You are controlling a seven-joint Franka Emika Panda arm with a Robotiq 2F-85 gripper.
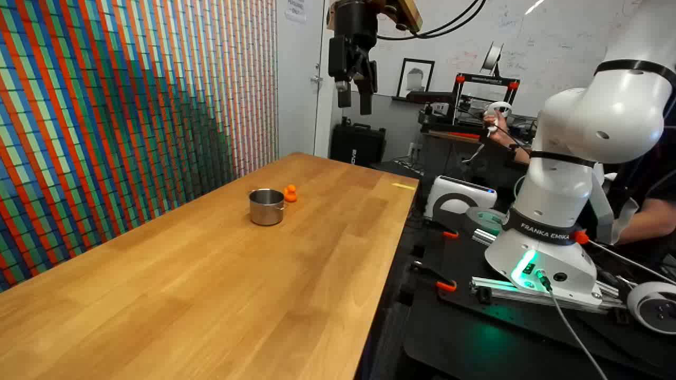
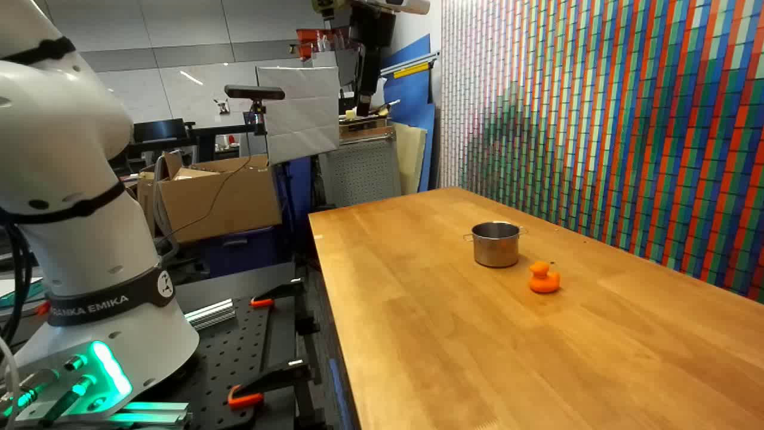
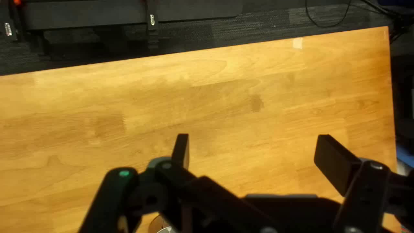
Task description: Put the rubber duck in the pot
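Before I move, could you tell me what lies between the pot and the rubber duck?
In an exterior view, only a strip of wooden tabletop shows between the pot and the rubber duck.

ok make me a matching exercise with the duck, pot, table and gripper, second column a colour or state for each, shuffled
Things
1. rubber duck
2. pot
3. table
4. gripper

Colours and states
A. jaws apart, raised in the air
B. brown wood
C. bright orange
D. silver-grey metal

Pairs: 1-C; 2-D; 3-B; 4-A
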